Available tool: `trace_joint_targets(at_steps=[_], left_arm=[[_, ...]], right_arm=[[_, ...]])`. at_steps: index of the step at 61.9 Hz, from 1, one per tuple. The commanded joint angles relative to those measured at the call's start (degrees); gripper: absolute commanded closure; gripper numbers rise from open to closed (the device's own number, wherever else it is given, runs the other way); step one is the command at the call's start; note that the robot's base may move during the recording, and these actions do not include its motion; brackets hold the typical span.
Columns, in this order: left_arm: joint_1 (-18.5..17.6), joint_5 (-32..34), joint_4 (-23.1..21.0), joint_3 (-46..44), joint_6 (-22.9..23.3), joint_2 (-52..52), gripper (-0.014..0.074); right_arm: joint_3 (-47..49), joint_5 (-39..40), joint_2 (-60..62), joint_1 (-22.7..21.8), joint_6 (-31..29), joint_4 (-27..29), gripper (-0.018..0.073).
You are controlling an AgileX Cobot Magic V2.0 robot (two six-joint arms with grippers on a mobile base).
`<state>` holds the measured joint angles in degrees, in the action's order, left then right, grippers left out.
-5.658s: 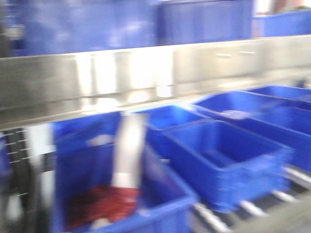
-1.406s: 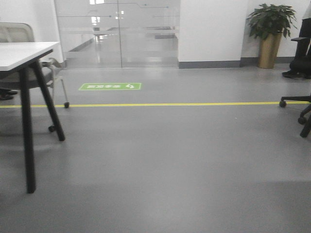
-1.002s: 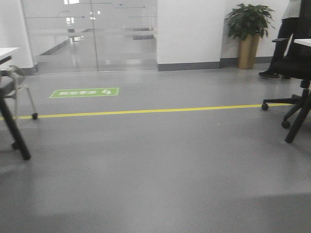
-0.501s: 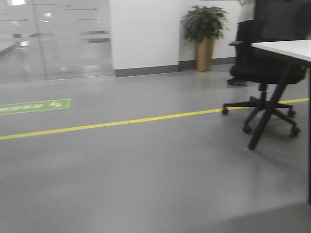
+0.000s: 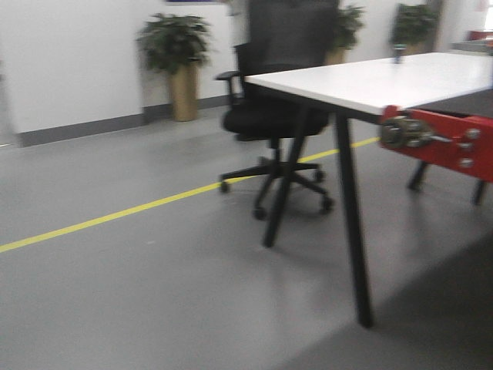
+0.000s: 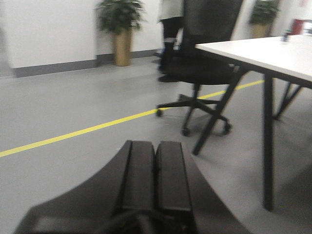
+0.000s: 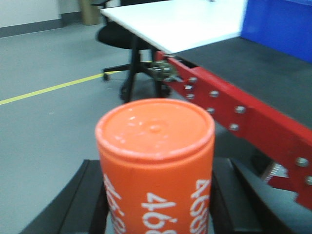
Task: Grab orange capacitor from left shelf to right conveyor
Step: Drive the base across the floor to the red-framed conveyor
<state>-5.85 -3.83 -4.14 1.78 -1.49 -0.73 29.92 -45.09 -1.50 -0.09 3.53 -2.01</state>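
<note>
The orange capacitor [image 7: 156, 161] with white numerals fills the right wrist view, held between the black fingers [image 7: 92, 200] of my right gripper [image 7: 157, 204], which is shut on it. Ahead and to the right runs the right conveyor [image 7: 253, 122], its red bolted frame edging a dark grey belt [image 7: 253, 68]. The front view shows that red frame end [image 5: 443, 140] at the right edge. My left gripper [image 6: 156, 146] is shut with nothing in it, its pads pressed together above the floor. The left shelf is out of view.
A white-topped table with black legs [image 5: 350, 223] stands beside the conveyor. A black office chair [image 5: 277, 116] is behind it. A blue bin [image 7: 280, 22] sits at the belt's far side. A yellow line [image 5: 115, 216] crosses the grey floor. Potted plants [image 5: 179, 62] line the wall.
The view has swung right from the shelf and bins across the open floor. The table, chair and red conveyor frame have come into sight on the right.
</note>
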Motion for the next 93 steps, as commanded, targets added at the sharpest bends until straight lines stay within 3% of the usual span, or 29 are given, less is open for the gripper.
trace_joint_targets(at_steps=[1,93], left_arm=[[-0.1,5.2,-0.1,-0.2,0.1,-0.7,0.0723],[-0.1,5.2,-0.1,-0.2,0.1,-0.7,0.0723]], right_arm=[[1.8,5.2,-1.0,-0.1,-0.1,-0.4,0.0433],[1.8,5.2,-1.0,-0.1,-0.1,-0.4,0.0433]])
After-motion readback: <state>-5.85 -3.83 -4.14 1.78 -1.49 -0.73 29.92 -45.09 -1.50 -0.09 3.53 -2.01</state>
